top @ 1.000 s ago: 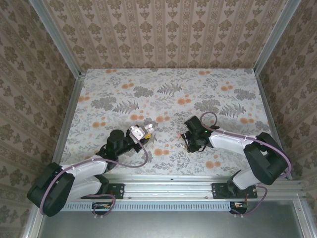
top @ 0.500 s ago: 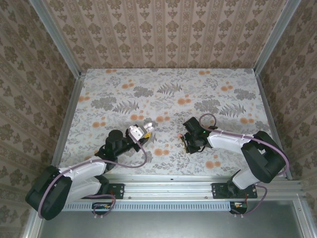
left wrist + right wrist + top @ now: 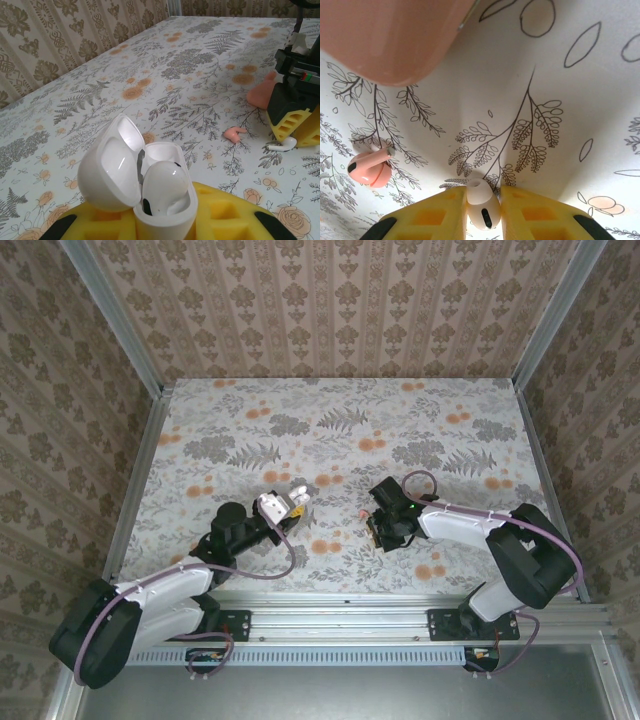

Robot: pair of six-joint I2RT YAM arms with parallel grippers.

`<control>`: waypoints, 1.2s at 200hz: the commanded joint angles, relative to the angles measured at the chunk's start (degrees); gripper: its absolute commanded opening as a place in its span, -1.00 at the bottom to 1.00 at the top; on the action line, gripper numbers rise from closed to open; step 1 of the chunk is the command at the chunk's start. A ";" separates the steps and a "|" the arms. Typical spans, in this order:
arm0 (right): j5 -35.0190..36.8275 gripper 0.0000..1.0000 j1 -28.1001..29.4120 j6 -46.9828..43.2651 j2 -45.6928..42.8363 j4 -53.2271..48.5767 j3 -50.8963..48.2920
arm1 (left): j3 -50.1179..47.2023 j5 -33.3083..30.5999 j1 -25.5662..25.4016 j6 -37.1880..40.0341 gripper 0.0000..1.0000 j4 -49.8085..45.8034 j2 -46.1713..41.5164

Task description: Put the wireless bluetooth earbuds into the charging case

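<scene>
Right gripper (image 3: 482,199) pinches white earbud (image 3: 481,207); left gripper (image 3: 161,216) holds open case (image 3: 131,172).

We log: white case (image 3: 115,180) – glossy smooth plastic | white earbud (image 3: 481,207) – glossy plastic | pink earbud (image 3: 369,169) – smooth, soft sheen | right gripper (image 3: 482,194) pads (image 3: 540,215) – matt yellow plastic | tabletop (image 3: 190,75) – matt printed covering

Open case (image 3: 150,205) between the left fingers (image 3: 225,212), first earbud (image 3: 165,181) seated in it, second earbud (image 3: 481,205) between the right fingers (image 3: 535,215) on the desk (image 3: 560,115), third earbud (image 3: 369,168) just beside, other case (image 3: 395,35) ahead.
</scene>
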 commanded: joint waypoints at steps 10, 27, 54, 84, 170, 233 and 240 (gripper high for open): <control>0.46 -0.55 0.18 0.21 1.28 0.38 -0.61 | -0.20 -0.48 -0.47 0.76 -0.82 -0.35 -0.58; 0.78 -0.56 0.12 -0.40 0.96 0.32 -0.39 | -0.13 -0.46 -0.47 0.68 -0.82 -0.26 0.03; 2.34 -0.57 0.03 -3.31 -0.46 -0.31 0.49 | 0.15 -0.28 -0.47 0.38 -0.82 0.47 1.79; 6.05 -0.57 -0.37 -10.21 -3.08 -2.94 2.61 | 0.83 0.96 -0.46 0.01 -0.82 1.58 4.91; 12.83 -0.57 -1.03 -36.27 -8.98 1.49 4.84 | 5.35 6.38 -0.45 -2.61 -0.82 5.37 17.62; 12.20 -0.57 -0.95 -58.60 -12.25 12.90 5.10 | 8.95 13.41 0.30 -4.95 -0.81 6.76 22.95; 11.76 -0.57 -0.90 -60.97 -12.51 14.14 5.15 | 9.24 14.68 0.48 -5.33 -0.81 7.03 23.48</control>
